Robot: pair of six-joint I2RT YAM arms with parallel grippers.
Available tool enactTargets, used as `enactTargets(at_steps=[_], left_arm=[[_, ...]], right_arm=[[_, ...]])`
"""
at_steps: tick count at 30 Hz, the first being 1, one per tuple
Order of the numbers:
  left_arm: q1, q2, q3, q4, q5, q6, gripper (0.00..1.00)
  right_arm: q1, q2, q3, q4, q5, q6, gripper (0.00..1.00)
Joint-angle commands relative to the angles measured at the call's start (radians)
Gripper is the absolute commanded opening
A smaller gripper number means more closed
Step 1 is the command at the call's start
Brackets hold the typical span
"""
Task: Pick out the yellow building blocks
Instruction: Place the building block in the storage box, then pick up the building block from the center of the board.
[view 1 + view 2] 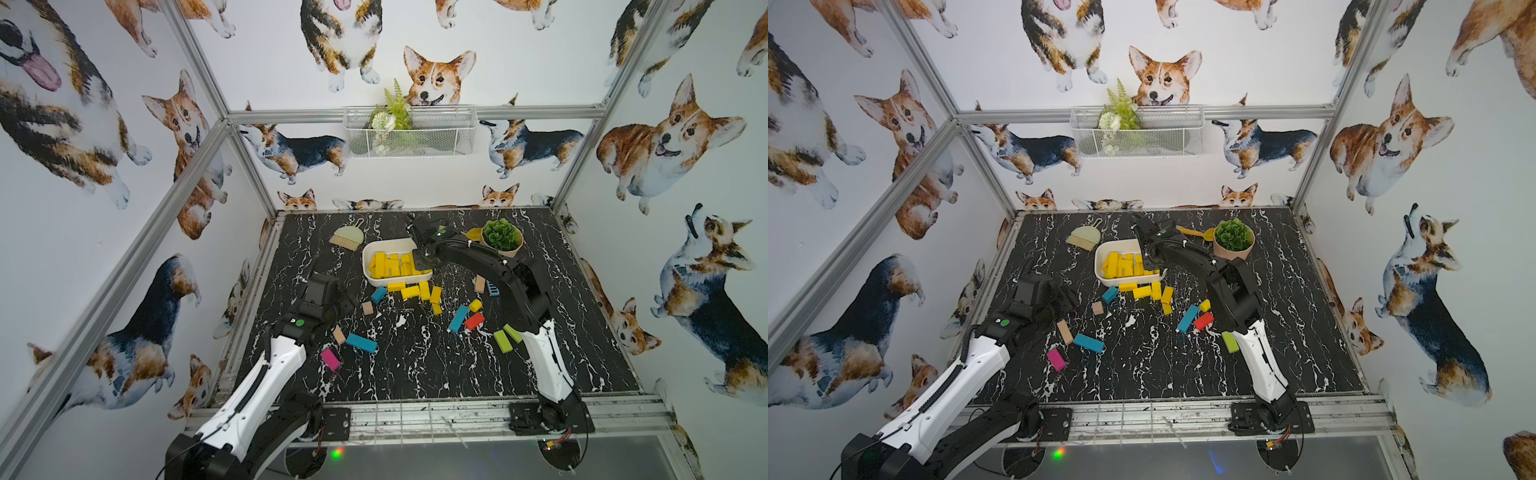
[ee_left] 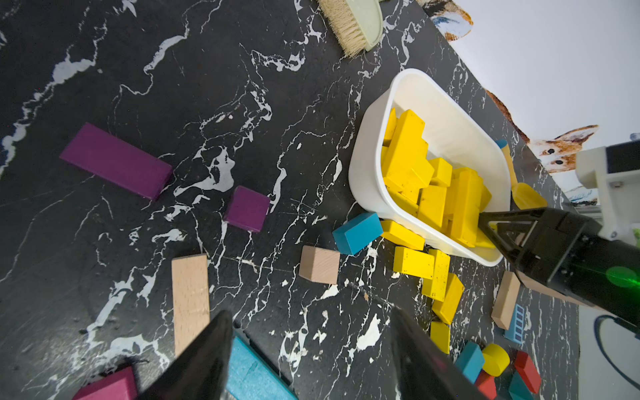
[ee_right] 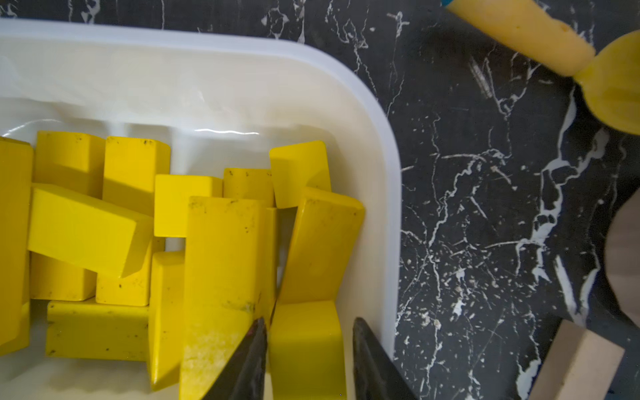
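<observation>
On the black marble table (image 1: 415, 365), at about 12 o'clock from its middle, sits a white tub (image 1: 366, 259). Most of the yellow building blocks (image 1: 392, 266) lie piled inside it, long bars and short bits all mixed up. Five more yellow ones (image 1: 417, 291) lie loose on the table just at 6 o'clock of the tub, close together in a bent row. One small round yellow piece (image 1: 475, 305) sits further off at 4 o'clock, right beside a blue bar (image 1: 458, 318) and a red block (image 1: 474, 321).

The right pincer (image 3: 308, 322) is down in the tub, at its 3 o'clock end. Its two fingers stand one on each side of a short yellow block (image 3: 306, 349). One finger is close against the block. The other seems to have a thin gap next to it, so the pincer looks a little bit open and not squeezing, though it is hard to be sure from so close.

The left pincer (image 2: 310, 311) hangs over the table at about 8 o'clock from the tub. Its fingers are spread wide with nothing between them. Near it lie a plain wood bar (image 2: 190, 301) and a pink block (image 1: 330, 358).

At 3 o'clock of the tub are a yellow scoop (image 1: 473, 233) and a green plant in a pot (image 1: 503, 239). A small brush (image 1: 348, 237) lies at 10 o'clock of the tub. Two lime-green bars (image 1: 507, 337) lie by the right arm.
</observation>
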Motion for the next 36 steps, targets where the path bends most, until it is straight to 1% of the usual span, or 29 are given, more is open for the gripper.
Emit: enactTargets(at_steps=[1,5,7,9,12,15,17,20,21,22,23,27,29,32,36], left_arm=[[0.003,0.002,0.017,0.002,-0.002,0.016,0.74],[0.003,0.017,0.032,0.009,-0.001,0.024,0.74],[0.003,0.031,0.041,0.019,0.000,0.031,0.74],[0.003,0.050,0.052,0.026,-0.005,0.040,0.74],[0.003,0.077,0.073,0.033,-0.019,0.053,0.74],[0.003,0.094,0.080,0.041,-0.025,0.058,0.74],[0.004,0.106,0.080,0.045,-0.030,0.058,0.74],[0.006,0.124,0.078,0.052,-0.022,0.057,0.74],[0.006,0.128,0.077,0.053,-0.016,0.055,0.74],[0.006,0.133,0.076,0.057,-0.010,0.052,0.74],[0.006,0.136,0.078,0.058,-0.005,0.050,0.74],[0.006,0.137,0.080,0.051,-0.001,0.046,0.74],[0.006,0.132,0.075,0.049,-0.004,0.040,0.74],[0.006,0.125,0.080,0.029,-0.013,0.037,0.74],[0.006,0.109,0.084,0.011,-0.026,0.043,0.74]], right_arm=[[-0.001,-0.011,0.002,-0.016,0.007,0.016,0.48],[-0.001,-0.054,0.031,-0.042,0.008,-0.004,0.50],[0.000,-0.109,0.024,-0.058,0.014,-0.018,0.50],[-0.001,-0.183,-0.024,-0.059,0.030,-0.040,0.50],[-0.001,-0.341,-0.193,-0.045,0.057,-0.046,0.50],[-0.001,-0.481,-0.404,-0.026,0.059,0.005,0.51],[-0.001,-0.567,-0.559,-0.020,0.056,0.064,0.59],[0.000,-0.670,-0.739,0.013,0.055,0.119,0.69],[-0.001,-0.698,-0.789,0.031,0.043,0.118,0.71],[-0.001,-0.711,-0.806,0.040,0.035,0.114,0.71],[-0.003,-0.741,-0.867,0.064,0.019,0.089,0.72],[-0.042,-0.745,-0.918,0.052,0.000,0.031,0.72],[-0.076,-0.731,-0.939,0.071,-0.070,0.000,0.71],[-0.099,-0.706,-0.942,0.077,-0.110,-0.068,0.69],[-0.133,-0.664,-0.932,0.081,-0.122,-0.175,0.64]])
